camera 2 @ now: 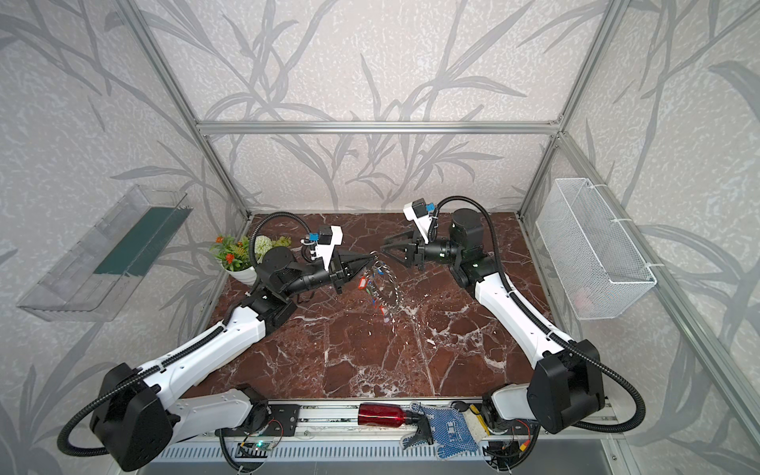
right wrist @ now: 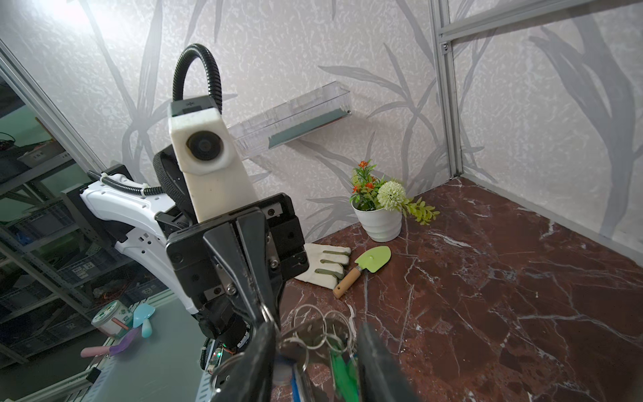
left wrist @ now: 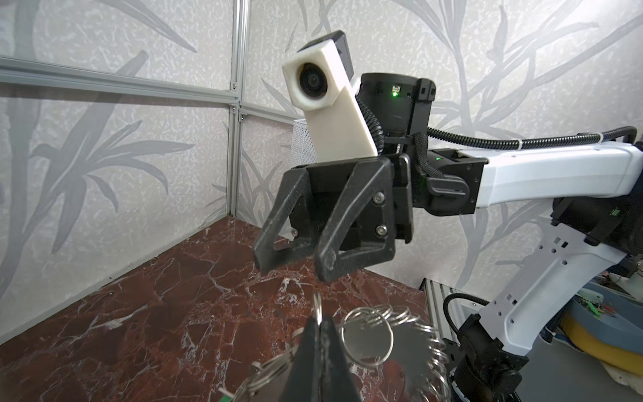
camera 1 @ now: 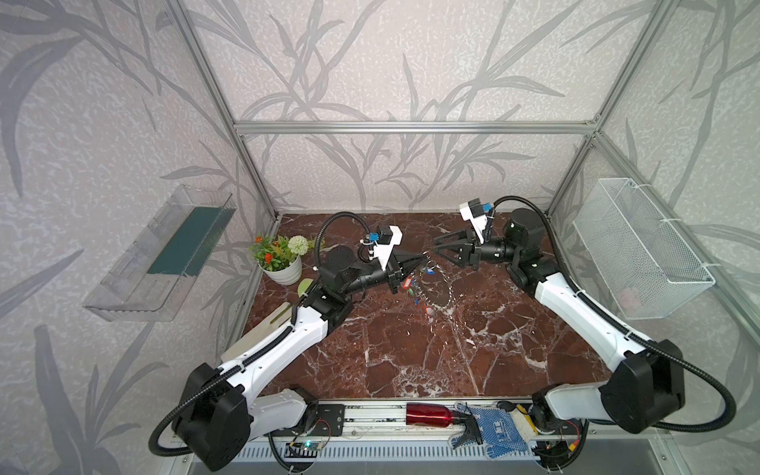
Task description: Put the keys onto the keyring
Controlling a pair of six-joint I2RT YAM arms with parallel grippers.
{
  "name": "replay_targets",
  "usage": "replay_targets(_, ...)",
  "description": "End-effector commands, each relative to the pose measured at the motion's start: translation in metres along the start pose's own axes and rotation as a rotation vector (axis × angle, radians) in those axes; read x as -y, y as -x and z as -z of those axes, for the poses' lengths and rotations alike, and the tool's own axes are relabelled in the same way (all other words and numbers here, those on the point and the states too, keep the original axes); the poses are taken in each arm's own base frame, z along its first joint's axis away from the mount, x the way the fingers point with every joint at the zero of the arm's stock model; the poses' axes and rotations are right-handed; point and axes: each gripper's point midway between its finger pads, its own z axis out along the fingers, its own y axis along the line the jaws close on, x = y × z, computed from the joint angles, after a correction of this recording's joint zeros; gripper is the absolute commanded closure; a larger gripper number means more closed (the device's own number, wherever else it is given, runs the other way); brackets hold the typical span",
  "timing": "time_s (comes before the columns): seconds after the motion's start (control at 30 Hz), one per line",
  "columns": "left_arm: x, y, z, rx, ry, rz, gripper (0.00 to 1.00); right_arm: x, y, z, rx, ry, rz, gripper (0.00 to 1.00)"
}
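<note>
Left claw (camera 1: 420, 259) pinches the keyring (camera 1: 450, 293) by its rim, holding it tilted above the bench (camera 1: 411, 362) at mid-frame in both top views, keys (camera 1: 408, 283) dangling. Just beside, the right claw (camera 1: 435, 243) hovers half-spread and empty. Hooking seems under way, and the next move likely needs a fine pinch on one clip.

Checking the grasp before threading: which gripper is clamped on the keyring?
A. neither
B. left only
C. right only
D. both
B: the left gripper is pinched shut on the rim of the keyring, while the right gripper shows parted jaws.
</note>
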Motion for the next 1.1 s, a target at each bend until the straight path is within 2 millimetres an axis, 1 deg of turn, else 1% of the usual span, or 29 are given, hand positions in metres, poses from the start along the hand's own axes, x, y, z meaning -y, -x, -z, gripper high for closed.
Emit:
replay_targets(0.0,0.009,0.030,-0.001,0.128,-0.024,-0.034,1.00,-0.010,0.009,-0.005,0.014,0.059,0.020,0.68)
replay_targets(0.1,0.007,0.028,-0.003,0.142,-0.017,-0.025,1.00,-0.012,0.008,-0.008,0.009,0.084,0.019,0.80)
replay_targets(0.2,0.003,0.029,-0.004,0.172,-0.001,-0.007,1.00,-0.013,0.007,-0.010,0.006,0.097,0.014,0.88)
replay_targets(0.4,-0.005,0.030,-0.007,0.226,0.039,0.009,1.00,-0.013,0.006,-0.010,0.006,0.099,0.016,0.87)
replay_targets(0.47,-0.008,0.030,-0.008,0.242,0.054,0.013,1.00,-0.013,0.007,-0.010,0.008,0.095,0.019,0.85)
replay_targets(0.57,-0.011,0.030,-0.008,0.268,0.066,0.027,1.00,-0.008,0.009,-0.008,0.015,0.069,0.016,0.80)
replay_targets(0.6,-0.010,0.030,-0.009,0.270,0.060,0.036,1.00,-0.002,0.009,-0.005,0.020,0.045,0.007,0.76)
replay_targets(0.67,-0.010,0.031,-0.010,0.276,0.052,0.045,1.00,0.008,0.011,0.003,0.038,-0.002,-0.013,0.68)
replay_targets(0.8,-0.010,0.032,-0.009,0.280,0.054,0.046,1.00,0.028,0.015,0.026,0.087,-0.113,-0.059,0.63)
replay_targets(0.9,-0.010,0.032,-0.009,0.282,0.051,0.047,1.00,0.034,0.007,0.039,0.099,-0.176,-0.082,0.62)
replay_targets(1.0,-0.009,0.033,-0.011,0.281,0.045,0.047,1.00,0.035,-0.006,0.043,0.089,-0.216,-0.099,0.60)
replay_targets(1.07,-0.009,0.035,-0.012,0.282,0.040,0.045,1.00,0.032,-0.015,0.043,0.080,-0.207,-0.107,0.57)
